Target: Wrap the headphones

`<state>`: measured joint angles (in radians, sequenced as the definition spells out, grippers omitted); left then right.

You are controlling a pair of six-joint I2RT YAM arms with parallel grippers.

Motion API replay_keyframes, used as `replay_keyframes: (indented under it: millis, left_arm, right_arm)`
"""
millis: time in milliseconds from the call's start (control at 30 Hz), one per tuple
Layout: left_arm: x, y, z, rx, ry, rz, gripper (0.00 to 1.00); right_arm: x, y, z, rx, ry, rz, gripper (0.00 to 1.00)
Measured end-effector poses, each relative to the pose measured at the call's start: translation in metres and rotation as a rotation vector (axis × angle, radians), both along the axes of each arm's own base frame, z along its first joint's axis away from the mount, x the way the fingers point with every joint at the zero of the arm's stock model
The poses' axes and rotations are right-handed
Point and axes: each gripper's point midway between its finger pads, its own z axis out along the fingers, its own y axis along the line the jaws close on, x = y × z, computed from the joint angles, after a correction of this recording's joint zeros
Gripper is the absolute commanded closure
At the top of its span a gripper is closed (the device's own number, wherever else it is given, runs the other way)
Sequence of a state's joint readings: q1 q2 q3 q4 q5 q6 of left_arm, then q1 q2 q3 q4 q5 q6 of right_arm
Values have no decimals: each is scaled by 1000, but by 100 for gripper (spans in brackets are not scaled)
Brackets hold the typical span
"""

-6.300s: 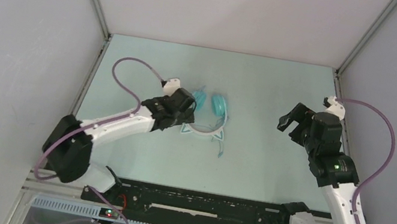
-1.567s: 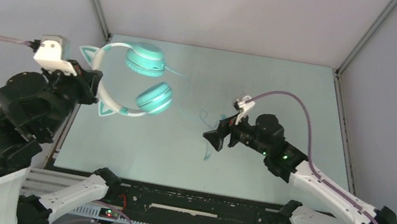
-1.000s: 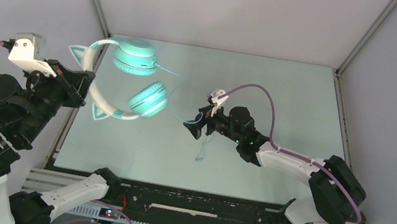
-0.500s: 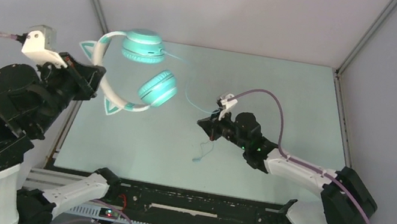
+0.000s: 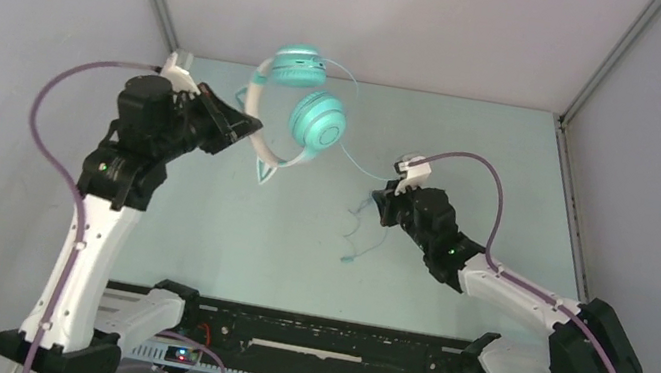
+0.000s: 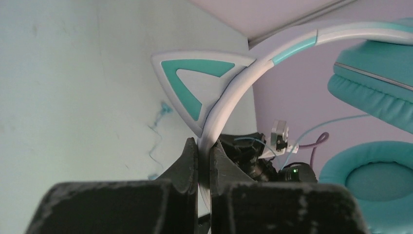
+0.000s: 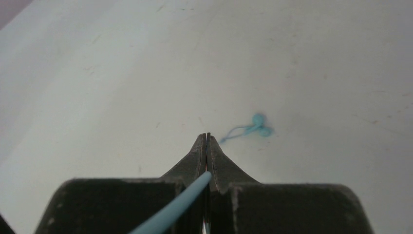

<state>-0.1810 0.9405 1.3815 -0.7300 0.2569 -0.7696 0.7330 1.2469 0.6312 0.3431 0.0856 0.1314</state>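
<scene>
Teal cable [image 7: 181, 204] sits pinched in the right end effector [image 7: 206, 141], jaws clenched on it. Its loose tail [image 7: 253, 127] lies on the counter [image 7: 316, 73]. Left end effector [image 6: 203, 152] is clamped on the white headband [image 6: 229, 105] just below a cat ear [image 6: 190, 83], with the headphones [image 5: 303, 111] in the air over the far-left counter. To wrap: light tension, loop the cable round the headband, hold the left arm steady. Don't yank at the cup. Thin cable may slip.
</scene>
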Motion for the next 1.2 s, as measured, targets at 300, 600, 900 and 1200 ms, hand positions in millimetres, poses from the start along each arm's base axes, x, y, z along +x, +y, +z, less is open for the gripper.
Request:
replay_keyframes:
  millis: [300,600,900,1200]
  left_arm:
    - [14,-26,12,-229,22,-79,100]
    - [35,-17,2,-379,59,57,100]
    - [69,41,-75,-241,250,477,100]
    - [67,71,-126,72,321,618,100]
  right_arm:
    - [-2,5,-21,-63,26,-15,100]
    - [-61,79,-27,-190,-11,157,100]
    - [-127,96,-14,-359,-156,266,100]
    - [-161,76,42,-401,-315,341,100]
